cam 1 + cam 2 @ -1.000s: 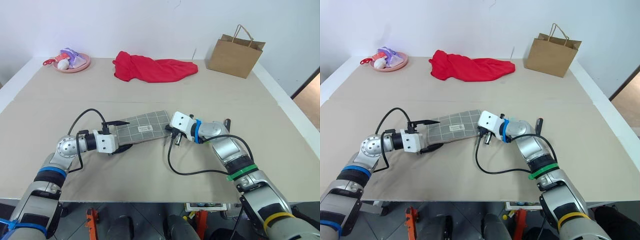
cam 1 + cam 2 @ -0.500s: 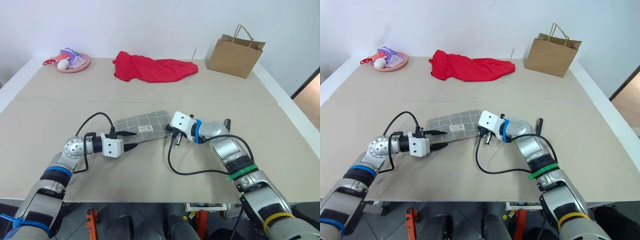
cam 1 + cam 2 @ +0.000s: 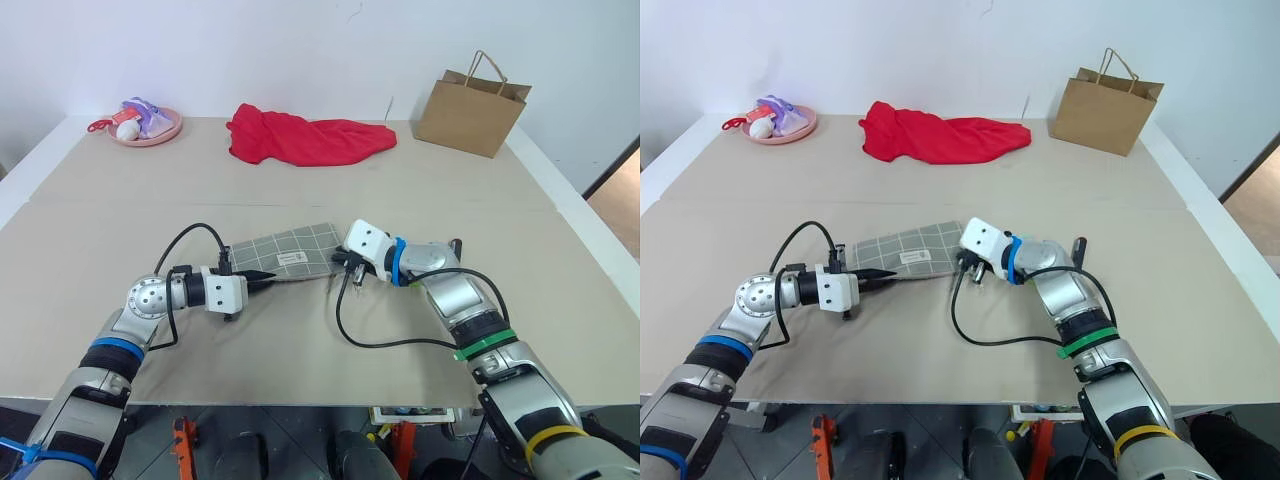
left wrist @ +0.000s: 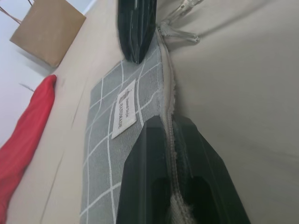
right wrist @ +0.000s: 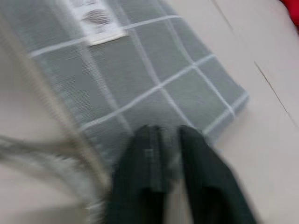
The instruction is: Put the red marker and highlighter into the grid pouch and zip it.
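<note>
At the pouch's near edge, we are watching the left gripper (image 4: 173, 154) pinching the zipper seam of the grid pouch (image 3: 290, 252), its two black fingers (image 4: 145, 168) closed down on the fabric with the zip line running up between them. From the head views the same gripper (image 3: 262, 277) is lying low and nearly level, pointing toward the pouch's left end.

Moving outward, the right gripper (image 5: 170, 154) is sitting at the pouch's opposite end, fingers a little apart over the grey cloth; whether they are touching it we cannot tell. The pull cord (image 4: 180, 21) is trailing off that far end onto the table (image 3: 300, 390).

We are seeing neither the red marker nor the highlighter lying loose; we judge they are probably inside the flat pouch already, though we cannot confirm this. The seam looks drawn together where the left gripper is clamping it.

We are judging the step in hand to be the zipping: one end anchored, the other being worked. The next move is calling for the right gripper to catch the pull cord or slider and draw it along the seam while the left is keeping the cloth taut. Slack fabric could bunch and jam.

Well behind, a red cloth (image 3: 305, 138), a paper bag (image 3: 470, 100) and a pink plate (image 3: 160, 133) are sitting apart.
</note>
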`<action>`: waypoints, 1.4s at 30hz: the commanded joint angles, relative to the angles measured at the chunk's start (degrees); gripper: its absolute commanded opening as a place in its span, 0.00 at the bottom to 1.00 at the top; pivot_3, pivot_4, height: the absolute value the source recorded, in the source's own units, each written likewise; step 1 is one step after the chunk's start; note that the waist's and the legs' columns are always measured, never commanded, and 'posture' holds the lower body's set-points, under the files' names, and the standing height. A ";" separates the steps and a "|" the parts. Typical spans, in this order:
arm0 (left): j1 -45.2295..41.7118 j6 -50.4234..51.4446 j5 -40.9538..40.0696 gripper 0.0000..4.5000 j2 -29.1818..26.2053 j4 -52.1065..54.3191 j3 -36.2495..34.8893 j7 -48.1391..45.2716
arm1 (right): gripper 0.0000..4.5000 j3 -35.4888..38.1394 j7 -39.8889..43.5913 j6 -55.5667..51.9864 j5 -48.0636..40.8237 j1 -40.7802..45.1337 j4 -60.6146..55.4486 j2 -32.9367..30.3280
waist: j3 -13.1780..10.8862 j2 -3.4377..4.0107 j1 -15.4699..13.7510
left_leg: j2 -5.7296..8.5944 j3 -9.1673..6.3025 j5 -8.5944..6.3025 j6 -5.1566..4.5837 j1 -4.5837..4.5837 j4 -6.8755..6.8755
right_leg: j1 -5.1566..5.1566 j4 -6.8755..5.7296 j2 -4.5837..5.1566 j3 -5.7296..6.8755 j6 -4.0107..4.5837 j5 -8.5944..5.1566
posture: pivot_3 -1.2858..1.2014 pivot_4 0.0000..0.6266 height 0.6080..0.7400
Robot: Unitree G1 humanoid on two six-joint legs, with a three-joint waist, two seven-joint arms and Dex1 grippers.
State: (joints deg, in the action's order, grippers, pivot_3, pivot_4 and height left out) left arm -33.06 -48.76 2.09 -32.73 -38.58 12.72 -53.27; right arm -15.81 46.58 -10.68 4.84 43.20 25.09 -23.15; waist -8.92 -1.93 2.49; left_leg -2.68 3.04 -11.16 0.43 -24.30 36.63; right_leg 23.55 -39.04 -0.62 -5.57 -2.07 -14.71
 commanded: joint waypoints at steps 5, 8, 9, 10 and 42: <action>4.63 22.02 -11.26 0.00 4.13 11.70 -4.40 0.56 | 0.99 12.76 4.63 -17.24 -17.17 2.26 -12.75 0.41 | -0.06 0.08 0.06 | -0.08 -0.04 0.00 0.00 -0.06 -0.01 | 0.06 0.00 -0.01 0.02 -0.01 0.00 | 0.52 0.24 1.00; 6.49 33.88 -15.56 0.00 5.05 17.70 -6.40 1.91 | 0.99 17.03 6.34 -24.68 -23.63 2.14 -19.31 -2.36 | -0.06 0.07 0.05 | -0.09 -0.14 0.00 0.00 -0.17 0.00 | 0.14 -0.02 -0.03 0.11 0.00 0.00 | 0.52 0.24 1.00; 6.90 37.39 -16.75 0.00 5.26 19.43 -7.04 2.49 | 0.99 18.03 6.51 -26.59 -25.23 1.86 -21.32 -3.30 | -0.06 0.07 0.05 | -0.09 -0.15 0.00 0.00 -0.17 -0.01 | 0.14 -0.02 -0.03 0.14 0.00 0.00 | 0.52 0.24 1.00; 7.20 40.95 -17.86 0.00 5.32 21.16 -7.60 2.96 | 0.99 18.86 6.02 -28.19 -26.31 1.52 -23.20 -4.06 | -0.06 0.07 0.07 | -0.08 -0.17 0.00 0.00 -0.18 -0.01 | 0.15 -0.01 -0.04 0.15 0.00 0.00 | 0.52 0.24 1.00; 4.11 66.20 -20.04 0.00 7.80 36.99 -10.26 9.67 | 0.99 7.97 -7.13 -30.00 -16.80 -3.61 -23.18 -0.90 | -0.06 0.06 0.22 | 0.03 -0.10 0.03 0.04 -0.41 -0.07 | 0.43 0.01 -0.08 0.00 0.00 -0.03 | 0.52 0.24 1.00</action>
State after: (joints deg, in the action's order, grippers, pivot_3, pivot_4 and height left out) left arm -27.56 16.85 -17.46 -24.89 -4.82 3.74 -44.11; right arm -8.66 39.16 -41.42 -11.66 38.66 3.46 -23.53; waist -8.99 -1.86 2.71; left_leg -2.65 2.94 -11.14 0.47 -24.71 36.57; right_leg 23.98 -39.03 -0.69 -5.57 -2.06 -14.74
